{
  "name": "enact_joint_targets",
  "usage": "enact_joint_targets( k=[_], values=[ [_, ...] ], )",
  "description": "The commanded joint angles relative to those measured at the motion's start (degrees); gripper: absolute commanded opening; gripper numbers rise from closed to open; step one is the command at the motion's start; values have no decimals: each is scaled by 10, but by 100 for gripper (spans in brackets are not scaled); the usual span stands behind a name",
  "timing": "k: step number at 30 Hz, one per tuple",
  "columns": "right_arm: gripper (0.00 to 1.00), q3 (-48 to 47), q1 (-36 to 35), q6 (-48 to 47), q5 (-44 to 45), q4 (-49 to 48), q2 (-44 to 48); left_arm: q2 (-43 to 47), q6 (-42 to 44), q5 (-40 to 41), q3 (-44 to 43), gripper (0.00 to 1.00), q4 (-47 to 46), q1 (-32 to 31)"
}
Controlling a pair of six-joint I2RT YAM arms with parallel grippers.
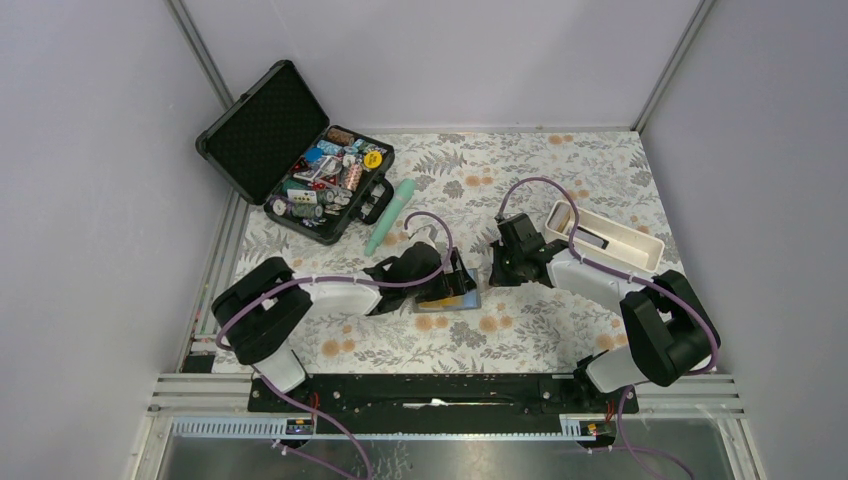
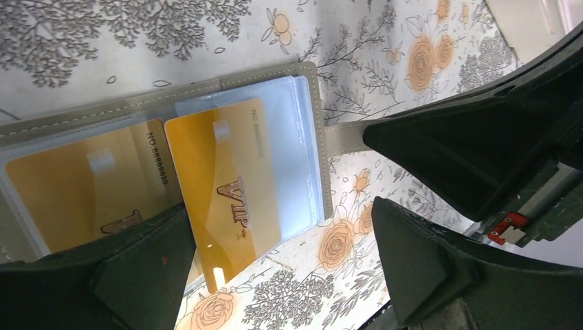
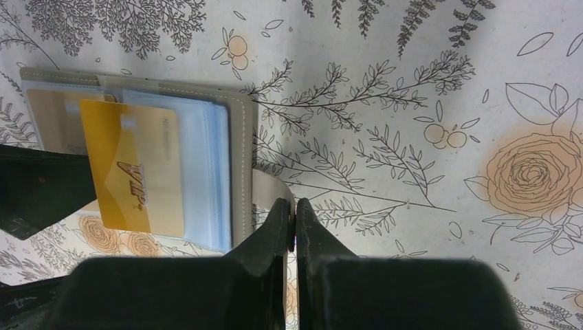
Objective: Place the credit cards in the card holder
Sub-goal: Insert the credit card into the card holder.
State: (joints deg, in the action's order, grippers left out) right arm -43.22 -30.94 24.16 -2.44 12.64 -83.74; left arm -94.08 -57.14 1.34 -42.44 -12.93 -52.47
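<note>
**Top view.** The holder (image 1: pixel 450 300) lies open on the surface (image 1: pixel 560 170), near the middle. My left fingers (image 1: pixel 462 270) hang right over it. The right fingers (image 1: pixel 500 270) sit just at its 3 o'clock side. A tube (image 1: pixel 390 215) lies at the holder's 11 o'clock. An open black case (image 1: pixel 290 150) full of small items sits further out at 10 o'clock, and a white tray (image 1: pixel 605 237) is at 2 o'clock.

**Left wrist.** My left fingers stand wide apart with nothing in them, one at each lower corner. Between them a gold card (image 2: pixel 227 199) marked VIP lies over the holder's clear sleeves (image 2: pixel 292 158). Its 6 o'clock end sticks out past the holder's edge, over the surface. I can't tell whether its other end is tucked in. A second gold card (image 2: pixel 75 185) sits under a sleeve at 9 o'clock. The strap (image 2: pixel 344 137) runs toward 3 o'clock, up to the tips of the right fingers.

**Right wrist.** My right fingers are pressed together with the strap's end at their tips, and it looks pinched between them. The holder lies at their 10 o'clock, with the VIP card overhanging its near edge.
</note>
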Motion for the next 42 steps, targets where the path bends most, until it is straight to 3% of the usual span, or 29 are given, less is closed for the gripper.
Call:
enact_joint_targets(
  k=[1,11,36,42],
  values=[
    [0,-18,-7,-3,10,7,6,21,11,33,-1,99,64,-2],
    [0,-19,-7,-3,10,11,6,31,27,80,-30,98,126,-23],
    [0,-15,-9,0,16,11,11,-37,28,25,-110,99,149,-50],
    [0,-14,-10,1,20,13,15,-21,41,54,-117,99,194,-51]
  ],
)
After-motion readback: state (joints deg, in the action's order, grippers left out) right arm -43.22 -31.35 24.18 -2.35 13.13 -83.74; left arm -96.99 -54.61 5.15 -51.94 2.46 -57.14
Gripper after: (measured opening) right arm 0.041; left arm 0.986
